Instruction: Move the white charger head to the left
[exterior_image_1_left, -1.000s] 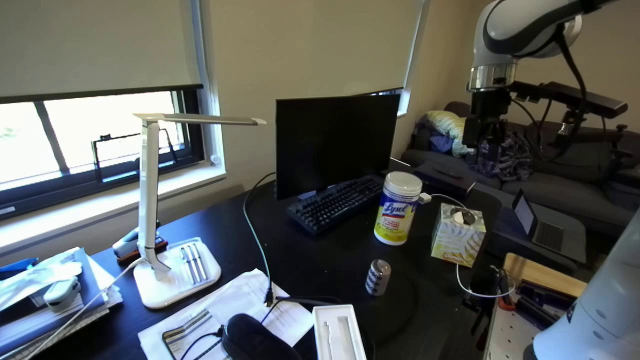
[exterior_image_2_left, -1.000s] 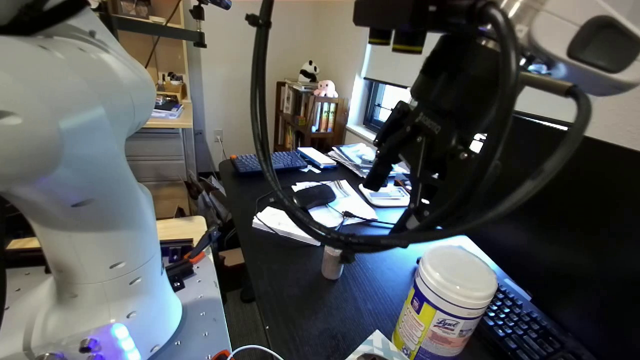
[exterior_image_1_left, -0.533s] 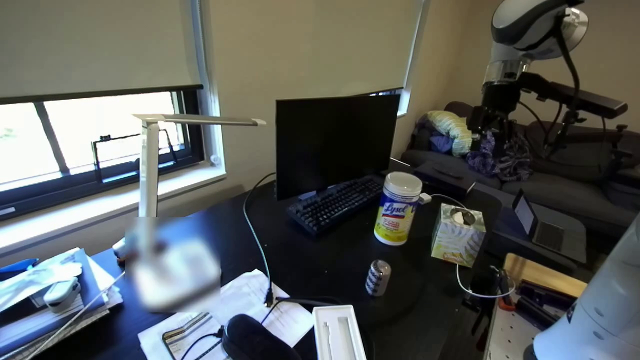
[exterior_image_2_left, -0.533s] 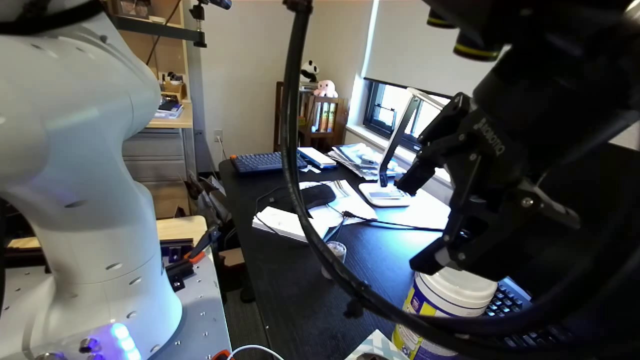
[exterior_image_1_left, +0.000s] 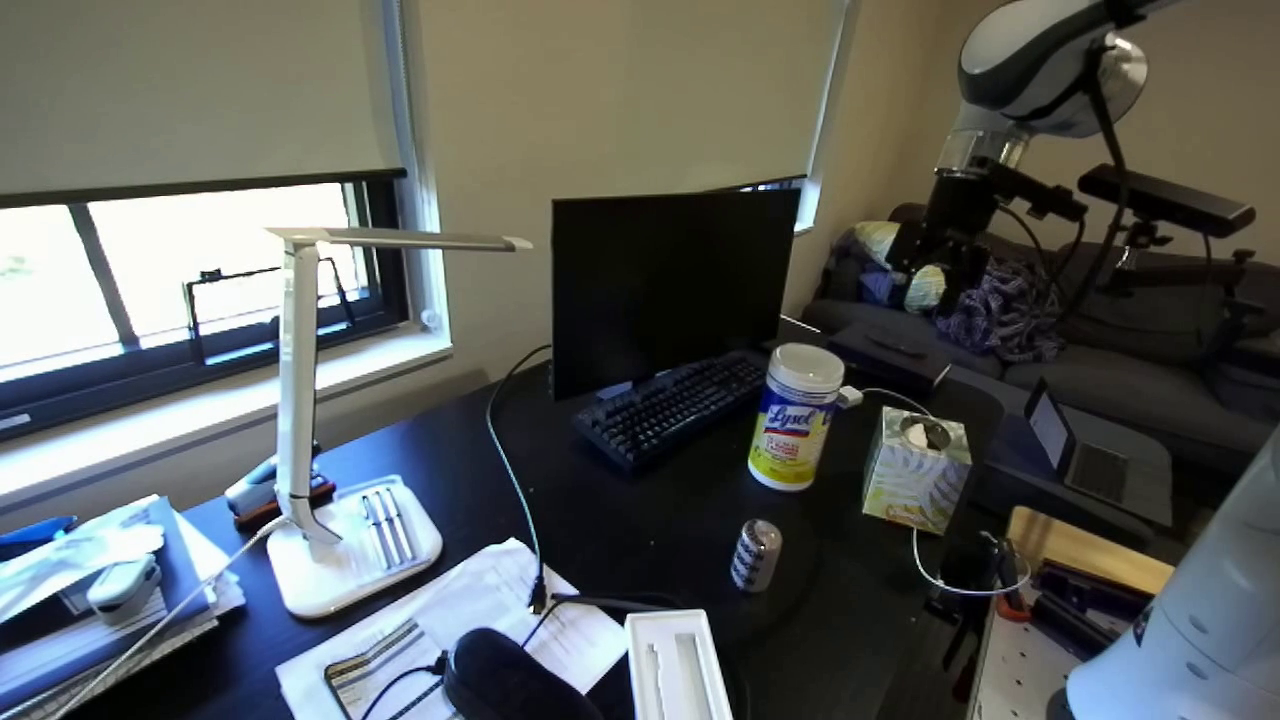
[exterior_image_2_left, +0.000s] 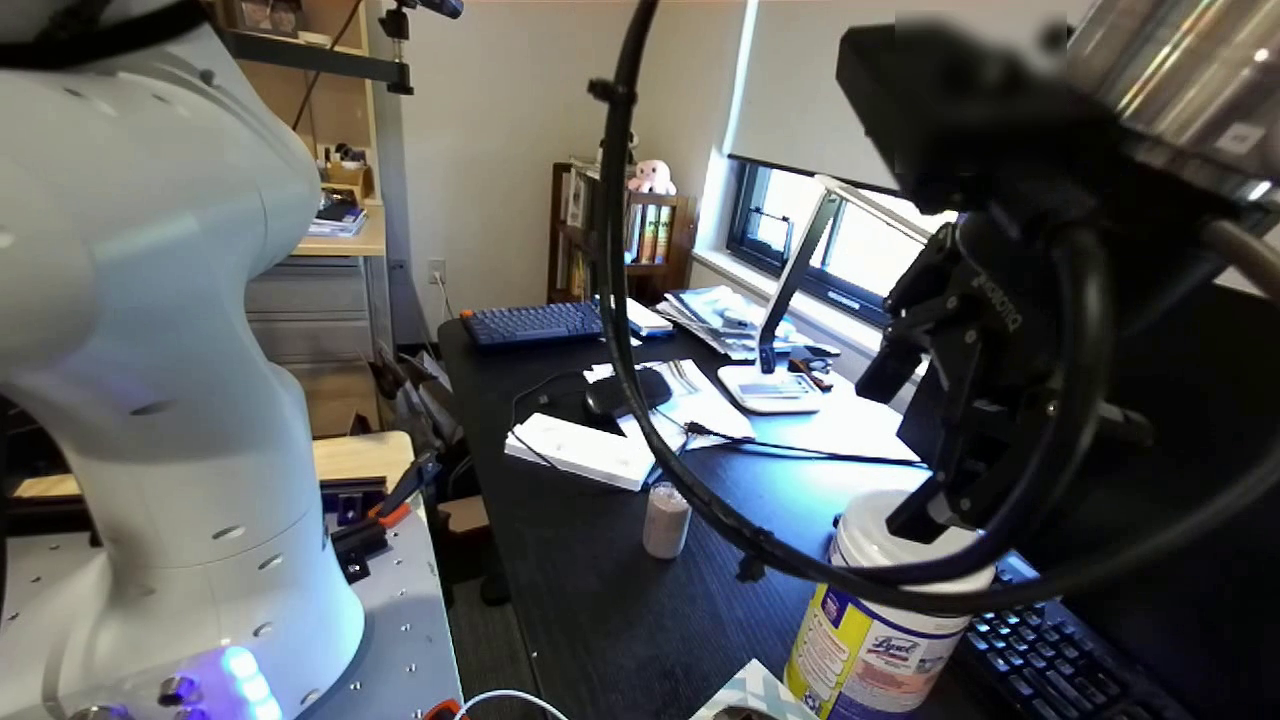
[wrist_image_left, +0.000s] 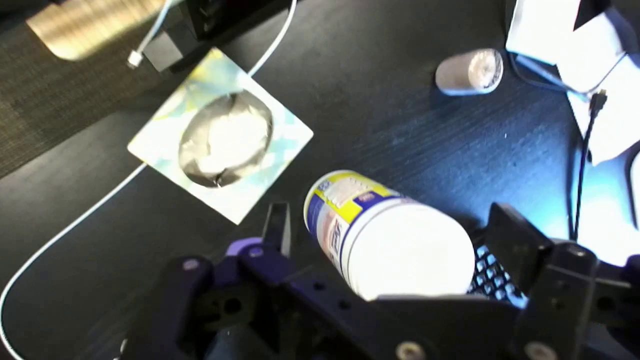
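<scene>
In an exterior view, the charger (exterior_image_1_left: 850, 396) sat just behind the tub (exterior_image_1_left: 795, 425), toward the far edge of the desk (exterior_image_1_left: 640, 530)! In the wrist view, the hand (wrist_image_left: 391, 225) gaped wide, gripping nothing, charger not discernible; rounding the tub before lowering looked wise!

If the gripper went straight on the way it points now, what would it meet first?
Most likely the Lysol canister, which shows between the open jaws in the wrist view; depth is unclear.
</scene>
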